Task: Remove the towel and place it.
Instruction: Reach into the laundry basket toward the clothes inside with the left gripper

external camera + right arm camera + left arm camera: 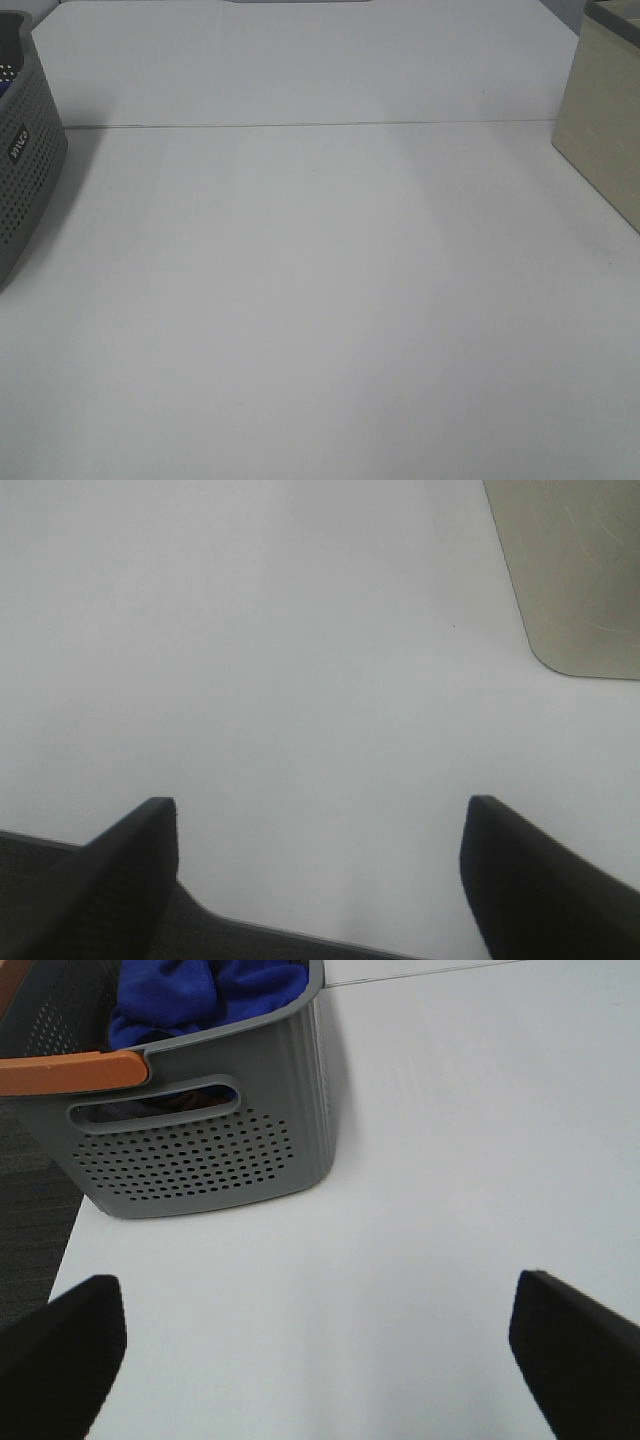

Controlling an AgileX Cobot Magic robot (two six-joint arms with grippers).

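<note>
With my left gripper [315, 1305] and right gripper [320, 810] both wide open and empty, I'd swing the left over the basket [200, 1150] at the table's ten o'clock and pinch a high fold of the towel [200, 995] bunched inside.

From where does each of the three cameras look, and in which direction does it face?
Exterior high: mounted above, looking down on the table; basket at the left edge, box at the right; nothing of the robot shows.
Left wrist: on the left arm, looking past the open left gripper toward the basket, which holds the towel.
Right wrist: on the right arm, looking past the open right gripper at the table and the box.
Shared: exterior and left wrist both show the basket; exterior and right wrist both show the box.
</note>
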